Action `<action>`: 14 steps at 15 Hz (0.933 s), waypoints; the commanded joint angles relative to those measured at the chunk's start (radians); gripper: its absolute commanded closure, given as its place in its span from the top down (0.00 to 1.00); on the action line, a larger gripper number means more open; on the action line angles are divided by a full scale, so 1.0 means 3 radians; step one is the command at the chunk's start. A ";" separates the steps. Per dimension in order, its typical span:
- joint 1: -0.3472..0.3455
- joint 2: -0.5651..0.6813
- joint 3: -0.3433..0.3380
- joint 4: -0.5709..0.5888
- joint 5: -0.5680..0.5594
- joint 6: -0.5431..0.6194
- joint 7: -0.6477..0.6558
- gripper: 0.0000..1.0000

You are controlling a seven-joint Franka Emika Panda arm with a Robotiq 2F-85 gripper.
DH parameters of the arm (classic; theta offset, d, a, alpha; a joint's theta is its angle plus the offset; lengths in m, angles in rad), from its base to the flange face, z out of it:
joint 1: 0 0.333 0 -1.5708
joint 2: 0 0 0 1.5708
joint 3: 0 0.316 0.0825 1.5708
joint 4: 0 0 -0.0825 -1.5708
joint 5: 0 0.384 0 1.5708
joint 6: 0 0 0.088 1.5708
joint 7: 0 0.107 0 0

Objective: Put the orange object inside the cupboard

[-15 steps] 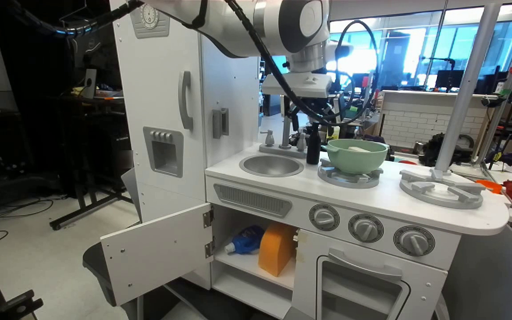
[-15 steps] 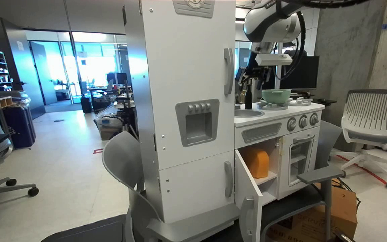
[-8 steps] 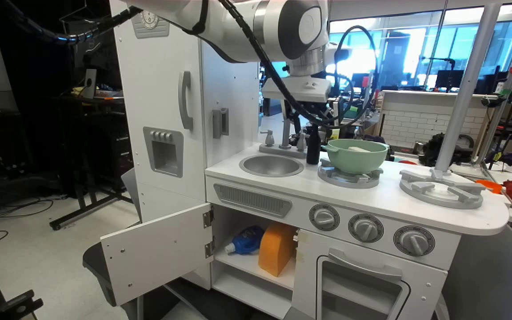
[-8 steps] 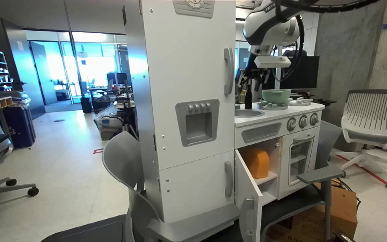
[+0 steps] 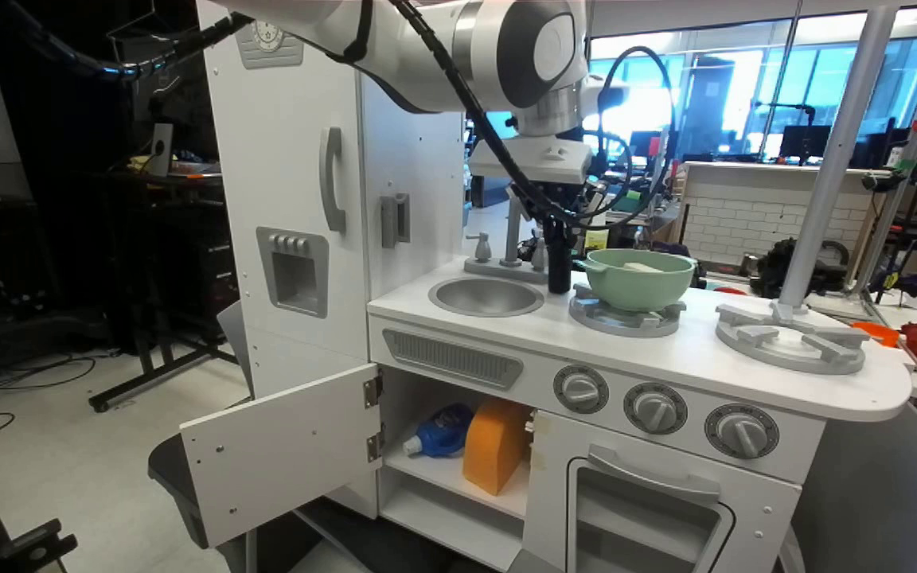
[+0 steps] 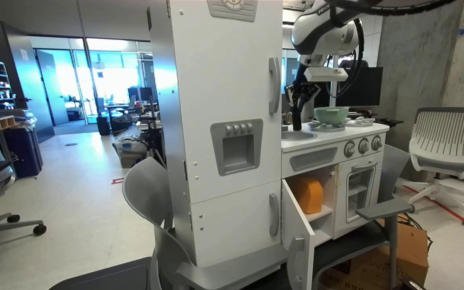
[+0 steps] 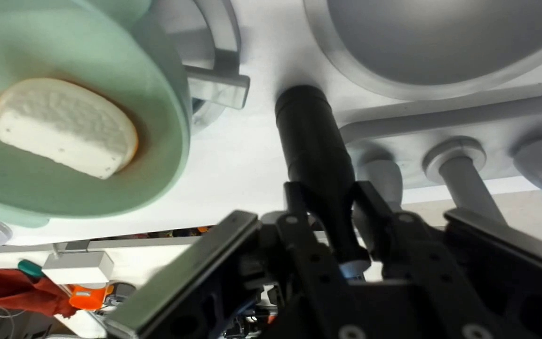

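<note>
The gripper grasps the neck of a black bottle, its top hard to make out in both exterior views. Left is the sink, right the green bowl. Inside the cupboard, the orange object stands on the shelf, rounded top up; its far end is hidden, its long axis unclear. In an exterior view, the swung-out door covers its lower left.

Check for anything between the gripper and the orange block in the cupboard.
The white countertop does: the gripper, closed on a black bottle, is above it; the orange block sits below, already on the shelf inside the cupboard, whose door stands open.
</note>
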 commanded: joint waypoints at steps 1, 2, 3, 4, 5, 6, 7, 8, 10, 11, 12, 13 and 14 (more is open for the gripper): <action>-0.0015 0.0079 0.0032 0.0165 0.0029 0.0020 -0.0065 0.08; -0.0020 0.0061 0.0027 0.0160 0.0026 -0.0015 -0.0064 0.07; -0.0024 0.0043 0.0018 0.0155 0.0022 -0.0047 -0.0046 0.08; -0.0037 0.0007 0.0010 0.0146 0.0018 -0.0110 -0.0046 0.08; -0.0048 -0.0022 0.0002 0.0141 0.0012 -0.0160 -0.0053 0.08; -0.0077 -0.0060 0.0007 0.0135 0.0021 -0.0223 -0.0070 0.08; -0.0103 -0.0089 0.0012 0.0133 0.0028 -0.0274 -0.0083 0.08; -0.0134 -0.0113 0.0019 0.0130 0.0033 -0.0331 -0.0113 0.08; -0.0208 -0.0175 0.0050 0.0123 0.0055 -0.0471 -0.0219 0.08; -0.0226 -0.0195 0.0050 0.0121 0.0051 -0.0508 -0.0248 0.08; -0.0248 -0.0215 0.0074 0.0125 0.0066 -0.0529 -0.0307 0.08; -0.0221 -0.0052 0.0004 0.0476 0.0172 -0.0690 -0.0369 0.08; -0.0222 -0.0059 0.0023 0.0515 0.0203 -0.0716 -0.0399 0.08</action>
